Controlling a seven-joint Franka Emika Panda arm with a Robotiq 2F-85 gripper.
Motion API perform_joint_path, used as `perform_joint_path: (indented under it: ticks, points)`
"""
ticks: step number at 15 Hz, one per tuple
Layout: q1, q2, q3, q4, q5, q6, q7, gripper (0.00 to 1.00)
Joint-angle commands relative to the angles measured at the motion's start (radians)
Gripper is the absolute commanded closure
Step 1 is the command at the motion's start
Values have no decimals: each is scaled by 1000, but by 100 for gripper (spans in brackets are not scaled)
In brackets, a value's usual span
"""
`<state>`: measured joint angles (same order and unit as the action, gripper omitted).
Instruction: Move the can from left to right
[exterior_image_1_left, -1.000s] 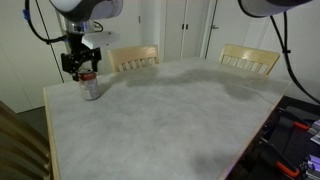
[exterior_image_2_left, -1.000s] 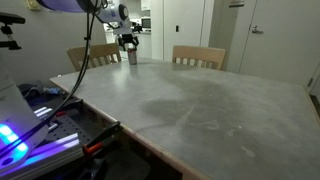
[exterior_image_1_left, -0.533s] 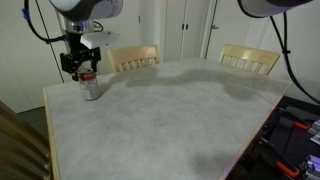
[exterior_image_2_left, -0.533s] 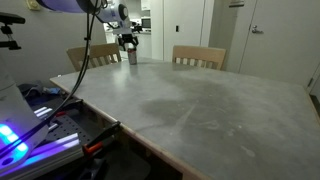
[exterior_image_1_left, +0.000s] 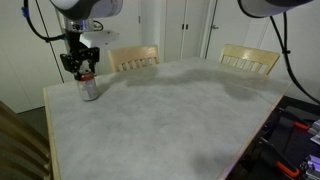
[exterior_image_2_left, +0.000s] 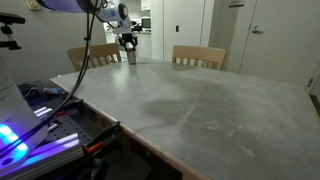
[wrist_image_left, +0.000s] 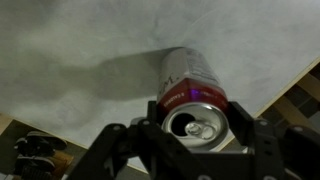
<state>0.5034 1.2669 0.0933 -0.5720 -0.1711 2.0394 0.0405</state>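
Observation:
The can (wrist_image_left: 190, 85) stands upright on the grey table near its corner, its silver body, red upper band and open metallic top plain in the wrist view. In both exterior views it is a small cylinder (exterior_image_1_left: 89, 88) (exterior_image_2_left: 131, 57) under the arm. My gripper (wrist_image_left: 195, 118) is shut on the can, one black finger (wrist_image_left: 156, 118) pressed to each side of the red band. From outside, the gripper (exterior_image_1_left: 84, 70) reaches straight down over the can (exterior_image_2_left: 128, 45).
The marbled grey table (exterior_image_1_left: 180, 110) stretches wide to the right of the can. Two wooden chairs (exterior_image_1_left: 134, 57) (exterior_image_1_left: 249, 58) stand at its far side. Cables and equipment (exterior_image_2_left: 40, 110) lie beyond one table edge.
The fingers have closed in on the can. The arm and the can stay in the same place.

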Motion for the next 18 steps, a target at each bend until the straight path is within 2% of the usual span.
perform_joint_path:
  ticks: [1, 2, 9, 10, 18]
  points:
    - [0, 18, 0, 38, 6, -19, 6, 53]
    - [-1, 16, 1, 39, 6, -19, 6, 55]
    - [-11, -8, 4, 55, 9, -41, 1, 55]
    - [-2, 35, -12, 146, 30, -94, -12, 55]
    - [-15, 37, -34, 239, 42, -293, -16, 55]
